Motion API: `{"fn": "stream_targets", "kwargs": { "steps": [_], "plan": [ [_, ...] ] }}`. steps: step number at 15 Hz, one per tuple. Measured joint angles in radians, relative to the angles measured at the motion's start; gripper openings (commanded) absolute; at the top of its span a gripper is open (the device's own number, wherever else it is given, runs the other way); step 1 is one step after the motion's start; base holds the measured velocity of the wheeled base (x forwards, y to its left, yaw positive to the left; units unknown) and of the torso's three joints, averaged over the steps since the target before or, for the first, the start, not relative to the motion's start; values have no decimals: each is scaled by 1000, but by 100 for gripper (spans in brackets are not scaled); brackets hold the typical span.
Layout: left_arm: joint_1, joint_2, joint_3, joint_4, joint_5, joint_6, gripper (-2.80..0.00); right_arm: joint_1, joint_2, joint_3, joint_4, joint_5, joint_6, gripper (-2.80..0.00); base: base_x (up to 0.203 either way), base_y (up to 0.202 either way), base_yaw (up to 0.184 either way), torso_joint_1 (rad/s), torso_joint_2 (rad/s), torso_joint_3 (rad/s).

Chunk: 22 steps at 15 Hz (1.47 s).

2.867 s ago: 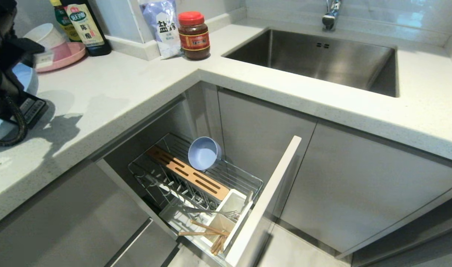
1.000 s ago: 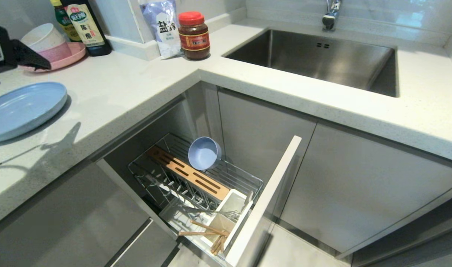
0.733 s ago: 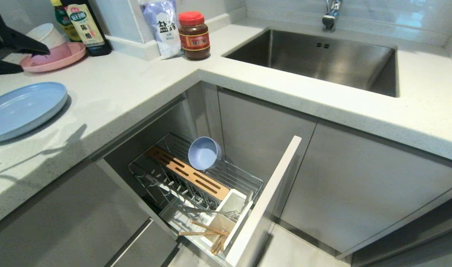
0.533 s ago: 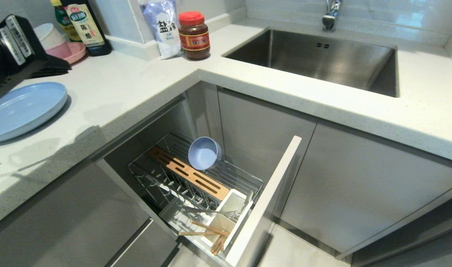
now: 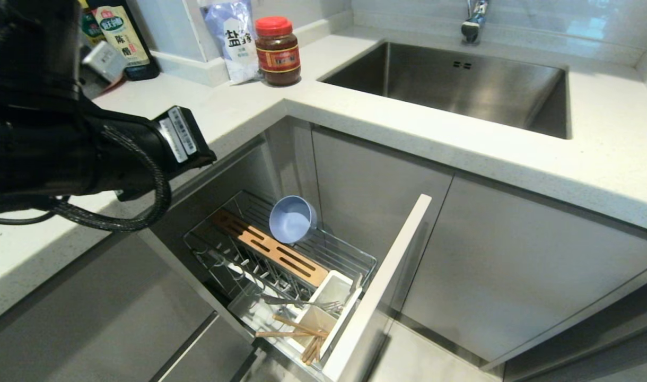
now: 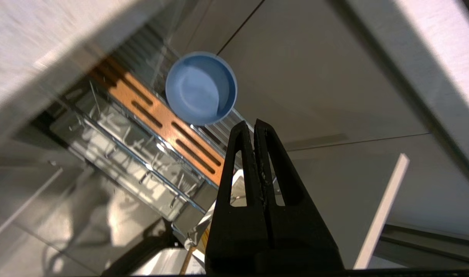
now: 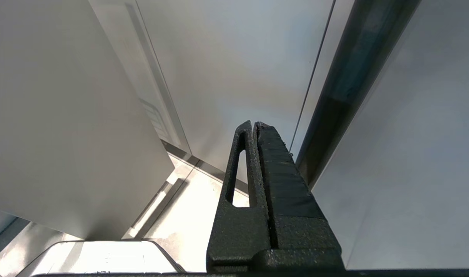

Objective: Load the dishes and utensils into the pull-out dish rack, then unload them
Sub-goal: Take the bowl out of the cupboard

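Note:
The pull-out dish rack [image 5: 364,259] stands drawn out below the counter corner, behind its white cabinet front [image 5: 379,286]. A small pale blue bowl [image 5: 291,218] leans on its side in the rack's far end, beside the slotted wooden strip [image 5: 270,248]. The fork [image 5: 302,303] and chopsticks [image 5: 294,332] lie across the white caddy [image 5: 329,297]. My left gripper [image 5: 212,156] hangs shut and empty over the counter edge above the rack. In its wrist view the left gripper [image 6: 253,123] sits just short of the bowl [image 6: 200,88]. The blue plate is hidden behind my left arm. My right gripper [image 7: 253,124] is shut and parked low by the cabinet fronts.
A red-lidded jar [image 5: 277,50], a salt bag [image 5: 230,37] and a dark bottle [image 5: 122,37] stand at the back of the counter. The steel sink [image 5: 546,111] and faucet [image 5: 474,18] lie to the right. Grey cabinet doors flank the rack.
My left gripper left the blue plate lying on the counter, shut, and swung right and forward from the back left to the counter edge above the rack. It now covers the plate.

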Motion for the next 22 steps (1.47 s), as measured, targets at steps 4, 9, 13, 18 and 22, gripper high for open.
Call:
{"fn": "stream_targets", "kwargs": {
  "steps": [4, 9, 13, 18, 22],
  "plan": [
    [-3, 119, 8, -2, -1, -46, -280, 0, 0, 0, 0, 0, 0, -280, 0, 0, 0, 0, 0, 0],
    [15, 241, 9, -20, -9, -78, -280, 0, 0, 0, 0, 0, 0, -280, 0, 0, 0, 0, 0, 0],
    [55, 305, 18, -98, -95, -74, -280, 0, 0, 0, 0, 0, 0, -280, 0, 0, 0, 0, 0, 0],
    [101, 353, 26, -137, -207, -57, 0, 0, 0, 0, 0, 0, 0, -280, 0, 0, 0, 0, 0, 0],
    [109, 395, 16, -196, -208, -38, 0, 0, 0, 0, 0, 0, 0, -280, 0, 0, 0, 0, 0, 0]
  ]
}}
